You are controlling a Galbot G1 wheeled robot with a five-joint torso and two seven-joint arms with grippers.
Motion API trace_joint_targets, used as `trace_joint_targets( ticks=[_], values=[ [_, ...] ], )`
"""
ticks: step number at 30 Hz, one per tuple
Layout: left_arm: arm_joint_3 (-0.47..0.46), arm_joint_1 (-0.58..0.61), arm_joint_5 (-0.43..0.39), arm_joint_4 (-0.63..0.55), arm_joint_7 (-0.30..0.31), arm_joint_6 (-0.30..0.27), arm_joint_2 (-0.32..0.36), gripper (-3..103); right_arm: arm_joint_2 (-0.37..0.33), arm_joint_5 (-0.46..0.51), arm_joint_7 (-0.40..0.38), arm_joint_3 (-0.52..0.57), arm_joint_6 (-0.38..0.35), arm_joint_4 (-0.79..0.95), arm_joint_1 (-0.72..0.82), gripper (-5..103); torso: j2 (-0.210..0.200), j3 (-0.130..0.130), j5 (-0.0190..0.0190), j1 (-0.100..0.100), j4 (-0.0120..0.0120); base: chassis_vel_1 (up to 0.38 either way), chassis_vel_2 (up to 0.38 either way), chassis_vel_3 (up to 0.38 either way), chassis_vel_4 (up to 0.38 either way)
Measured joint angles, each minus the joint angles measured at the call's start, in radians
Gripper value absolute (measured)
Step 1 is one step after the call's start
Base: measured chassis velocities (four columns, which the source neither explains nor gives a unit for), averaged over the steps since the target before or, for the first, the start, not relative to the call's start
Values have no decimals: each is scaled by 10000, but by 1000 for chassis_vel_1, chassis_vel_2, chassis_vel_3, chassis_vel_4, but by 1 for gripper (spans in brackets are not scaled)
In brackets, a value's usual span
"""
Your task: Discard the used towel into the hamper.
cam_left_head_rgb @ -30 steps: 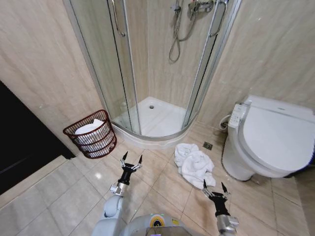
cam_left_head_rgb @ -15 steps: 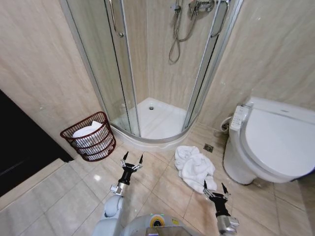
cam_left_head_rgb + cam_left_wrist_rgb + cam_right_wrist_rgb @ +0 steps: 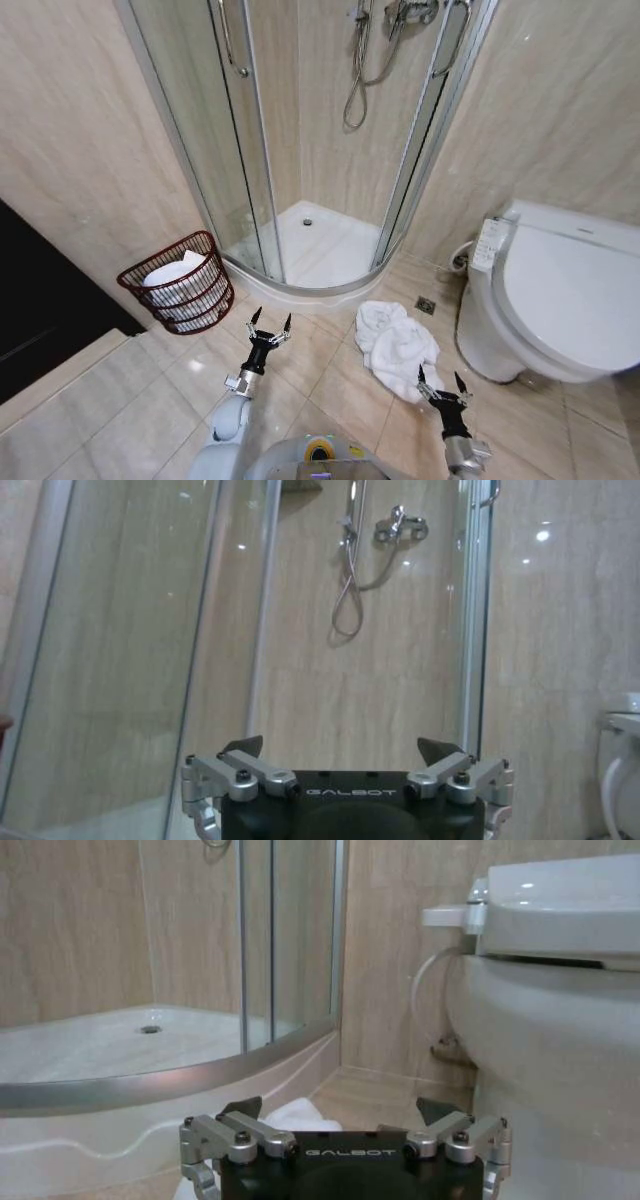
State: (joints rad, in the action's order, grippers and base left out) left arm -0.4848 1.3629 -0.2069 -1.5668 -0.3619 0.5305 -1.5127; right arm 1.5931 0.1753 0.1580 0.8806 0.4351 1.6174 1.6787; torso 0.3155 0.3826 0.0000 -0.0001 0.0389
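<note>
one towel on the floor, one hamper, two grippers spread empty.
left gripper and right gripper hovered low; since before, the whole robot had edged forward.

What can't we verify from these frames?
- Hamper depth, head view: white cloth inside hides its bottom.
- Towel, right wrist view: mostly behind the right gripper.
- Toilet, head view: cut by the frame edge.
- Left gripper, left wrist view: floor below it unseen.

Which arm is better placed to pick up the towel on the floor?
Probably the right. The right gripper hangs open just beside the towel, while the left gripper, also open, is farther off, between the towel and the hamper.
</note>
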Motion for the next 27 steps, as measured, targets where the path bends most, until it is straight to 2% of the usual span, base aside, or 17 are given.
trace_joint_targets(
  ticks=[11, 14, 17, 18, 19, 21, 22, 24, 27],
  values=[
    [-11, -22, 19, 0, -3, -23, -8, 100, -107, 1, 68, 28, -127, -223, -231, 100, 0, 2, -1, 1, 0, -172, 175, 178, -186],
    [-12, -4, 17, -23, -3, -24, -3, 100, -196, 194, 228, 1, -485, -255, -199, 100, -1, 2, 2, 2, 2, -146, 152, 160, -122],
    [-11, 58, -18, -128, -1, -60, 22, 100, -539, 1173, 147, -214, -1927, -151, -90, 100, 0, 3, 2, 2, 1, -76, 52, 82, -62],
    [-11, 58, -18, -128, -1, -60, 22, 100, -539, 1173, 147, -214, -1927, -151, -90, 100, 0, 3, 2, 2, 1, -29, 30, 62, -25],
    [-17, 83, -32, -178, 0, -69, 41, 100, -654, 1424, 106, -134, -2494, -224, -248, 100, 0, 2, 0, 1, -1, 0, 0, 0, 0],
    [-51, 137, -69, -274, 16, -87, 93, 100, -862, 1646, 223, 154, -3168, -492, -629, 100, 2, 1, 2, 1, 2, 22, -27, -21, 17],
    [-51, 137, -69, -274, 16, -87, 93, 100, -862, 1646, 223, 154, -3168, -492, -629, 100, 2, 1, 2, 1, 2, 43, -54, -41, 35],
    [-100, 191, -157, -392, 33, -113, 142, 100, -1190, 1832, 673, 511, -3769, -925, -1073, 100, 3, 0, 0, 0, 2, 0, 0, 0, 0],
    [-127, 221, -203, -453, 42, -116, 160, 100, -1485, 2058, 1239, 682, -4118, -1302, -1367, 100, 3, 0, 1, 0, 1, 0, 0, 0, 0]
  ],
)
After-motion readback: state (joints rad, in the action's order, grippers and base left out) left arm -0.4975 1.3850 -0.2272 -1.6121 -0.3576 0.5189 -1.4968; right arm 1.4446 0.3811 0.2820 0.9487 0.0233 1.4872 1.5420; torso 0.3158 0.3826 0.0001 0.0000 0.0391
